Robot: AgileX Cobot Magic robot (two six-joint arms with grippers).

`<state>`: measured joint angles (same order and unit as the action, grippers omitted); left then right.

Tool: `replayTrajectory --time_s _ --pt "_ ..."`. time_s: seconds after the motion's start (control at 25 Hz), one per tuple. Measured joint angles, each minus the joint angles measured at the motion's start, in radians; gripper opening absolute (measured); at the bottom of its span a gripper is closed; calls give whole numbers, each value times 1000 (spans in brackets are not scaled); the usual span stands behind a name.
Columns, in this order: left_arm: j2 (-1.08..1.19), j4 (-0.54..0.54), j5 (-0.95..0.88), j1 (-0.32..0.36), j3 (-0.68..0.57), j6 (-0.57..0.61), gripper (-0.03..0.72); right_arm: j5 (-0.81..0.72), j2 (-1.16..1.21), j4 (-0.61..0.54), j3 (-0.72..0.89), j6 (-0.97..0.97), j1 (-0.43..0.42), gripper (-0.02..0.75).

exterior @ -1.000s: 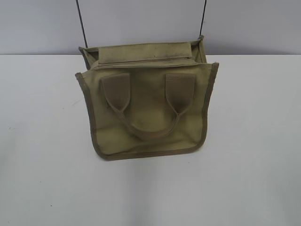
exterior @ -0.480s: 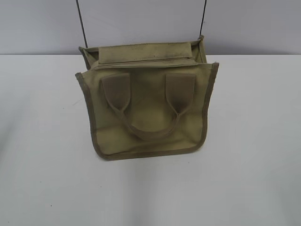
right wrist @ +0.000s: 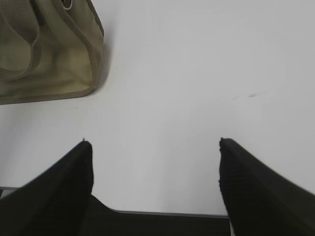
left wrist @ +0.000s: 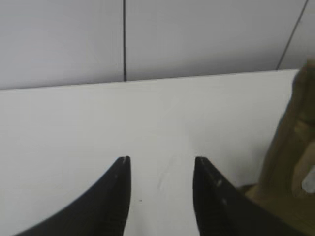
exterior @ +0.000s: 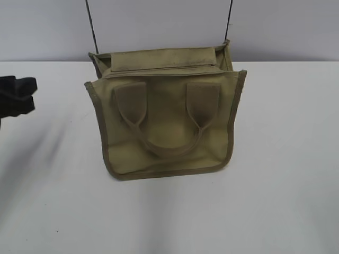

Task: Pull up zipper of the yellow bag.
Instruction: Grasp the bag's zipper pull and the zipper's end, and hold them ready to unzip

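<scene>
We see the khaki canvas tote bag with brown edge trim (exterior: pixel 167 119) lying mid-frame on the white table (exterior: pixel 286 159). Our black left gripper (left wrist: pixel 160 169), jaws moderately apart, enters at left edge; our right gripper (right wrist: pixel 155 147) gapes wide, holding nothing.

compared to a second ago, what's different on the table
The left claw has come into the exterior view at the left edge, moving in toward the yellow bag; it was out of frame in both earlier pictures. Its jaws stand apart with nothing between them, and it is not touching the bag. The bag lies where it was, handles unmoved. The right claw does not show in the exterior view.
</scene>
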<state>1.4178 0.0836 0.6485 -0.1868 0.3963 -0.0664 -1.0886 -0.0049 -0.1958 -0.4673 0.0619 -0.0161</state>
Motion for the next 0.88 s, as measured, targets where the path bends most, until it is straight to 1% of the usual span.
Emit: replayTrajectory --time_s 0.12,0.2,0.24,0.4,0.52,0.6,0.68,0.88 --pt "111 184 119 0 0 -71 319 0 0 0 0 0 0 582" --pt "175 294 214 -1 0 -86 319 0 0 0 0 0 0 582" --pt "210 330 263 -1 0 -88 319 0 0 0 0 0 0 582" --pt "361 401 420 -3 6 -111 312 0 0 0 0 0 0 582" --pt "458 473 501 -3 47 -136 303 0 0 0 0 0 0 582" --pt "500 530 519 -3 81 -140 302 0 0 0 0 0 0 582" --pt "532 564 525 -3 108 -142 302 0 0 0 0 0 0 582" --pt "584 587 531 -3 179 -149 298 0 0 0 0 0 0 582"
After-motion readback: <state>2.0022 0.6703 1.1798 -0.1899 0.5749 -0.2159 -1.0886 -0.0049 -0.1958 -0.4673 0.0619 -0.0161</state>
